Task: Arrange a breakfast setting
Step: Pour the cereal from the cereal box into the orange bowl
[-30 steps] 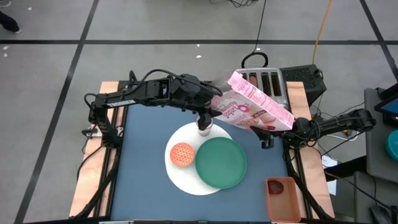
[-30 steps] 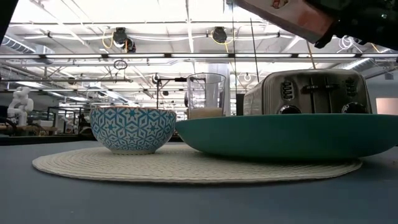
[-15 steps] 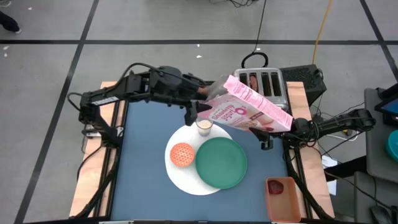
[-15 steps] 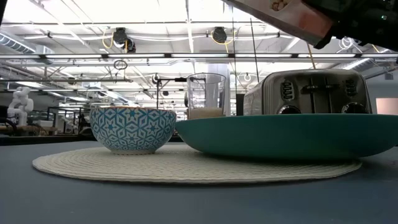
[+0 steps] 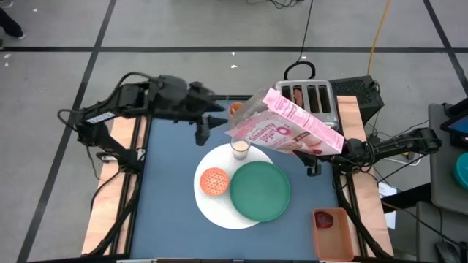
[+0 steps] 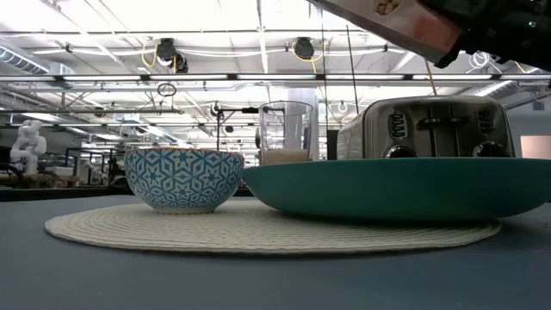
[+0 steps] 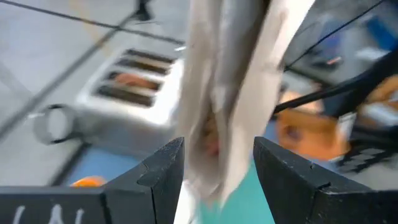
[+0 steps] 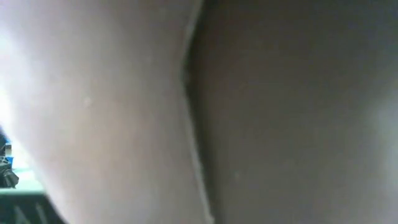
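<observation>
- The right gripper (image 5: 344,148), at frame right, has its jaws clamped on the pink cereal box (image 5: 289,129).
- The box's long axis slopes up-left past the milk glass.
- The left gripper (image 5: 201,135), jaws apart and empty, hangs upper left of the milk glass (image 5: 239,148).

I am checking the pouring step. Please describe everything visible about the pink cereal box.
The pink cereal box is a flat cardboard carton with pink and white print and a red picture on its face. It hangs tilted in the air above the table, its opened top highest and pointing up-left past the milk glass. The right gripper holds its lower bottom end. A pale inner bag shows at the opening in the left wrist view. It rests on nothing else.
</observation>
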Available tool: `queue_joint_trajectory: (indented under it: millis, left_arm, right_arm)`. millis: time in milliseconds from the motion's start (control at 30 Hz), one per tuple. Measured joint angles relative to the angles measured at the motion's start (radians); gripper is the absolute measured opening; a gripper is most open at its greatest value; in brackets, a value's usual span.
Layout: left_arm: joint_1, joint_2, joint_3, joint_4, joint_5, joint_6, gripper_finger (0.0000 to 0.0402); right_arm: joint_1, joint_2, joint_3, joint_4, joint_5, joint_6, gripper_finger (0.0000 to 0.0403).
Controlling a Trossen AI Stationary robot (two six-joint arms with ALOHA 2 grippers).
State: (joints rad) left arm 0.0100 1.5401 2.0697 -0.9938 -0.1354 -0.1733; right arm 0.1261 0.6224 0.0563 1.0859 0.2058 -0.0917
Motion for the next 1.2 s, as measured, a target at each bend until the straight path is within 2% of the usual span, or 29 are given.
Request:
queue_joint_trajectory:
  millis: [133,233,300,400,567,767,967,1200]
  left_arm:
    - [-0.11,-0.037,-0.012,-0.129,-0.206,-0.024,0.0198]
    - [-0.173,-0.077,-0.104,-0.12,-0.296,-0.032,0.0198]
    - [-0.197,-0.124,-0.225,-0.093,-0.308,-0.037,0.0198]
    - [-0.202,-0.239,-0.473,0.028,-0.308,-0.055,0.0198]
    - [-0.189,-0.482,-0.908,0.351,-0.31,-0.099,0.0198]
    - [-0.187,-0.74,-1.258,0.577,-0.31,-0.195,0.0198]
    - [-0.187,-0.841,-1.406,0.646,-0.31,-0.264,0.0198]
    - [-0.187,-0.847,-1.457,0.717,-0.31,-0.206,0.0198]
  right_arm:
    - [0.0,-0.001,0.0,-0.005,0.0,0.0,0.0215]
    - [0.0,-0.005,0.0,-0.007,0.0,0.0,0.0215]
    - [0.0,-0.006,0.0,-0.007,0.001,0.0,0.0215]
    - [0.0,-0.007,0.0,-0.006,0.001,0.001,0.0215]
    - [-0.001,-0.008,0.0,-0.005,-0.022,0.043,0.0215]
    - [0.0,-0.008,0.0,-0.006,-0.078,0.054,0.0215]
    - [-0.001,-0.005,0.0,-0.047,-0.093,0.087,0.0215]
    - [0.0,-0.004,0.0,-0.126,-0.162,0.192,0.0215]
